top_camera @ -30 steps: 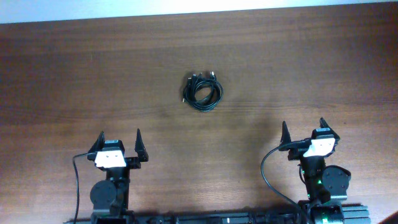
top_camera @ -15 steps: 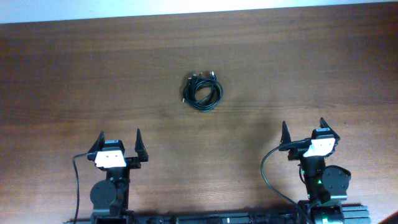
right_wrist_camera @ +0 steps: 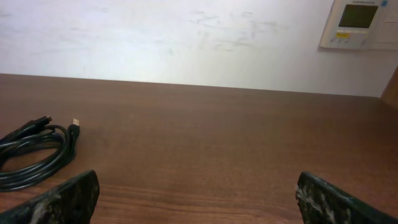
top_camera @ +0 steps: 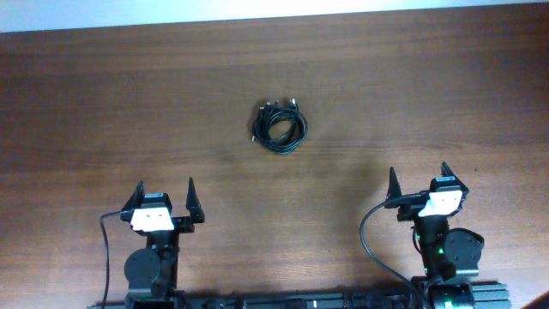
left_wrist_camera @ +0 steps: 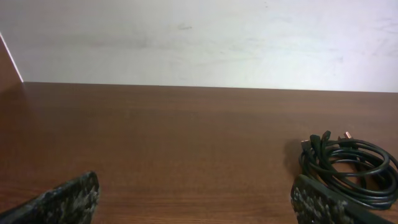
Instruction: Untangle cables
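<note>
Left gripper (top_camera: 165, 184), right gripper (top_camera: 418, 170) both spread, empty; cables (top_camera: 280, 129) coiled mid-tabletop (top_camera: 129, 103), well apart. I'd pin the coil with one, pinch a loose plug end (right_wrist_camera: 75, 122) with the other.

Dark brown wood-grain worktop (top_camera: 103, 103), evenly lit. At 12 o'clock stands a pale, scuffed wall (left_wrist_camera: 199, 43), with a white control panel (right_wrist_camera: 362, 23) mounted toward 1 o'clock
</note>
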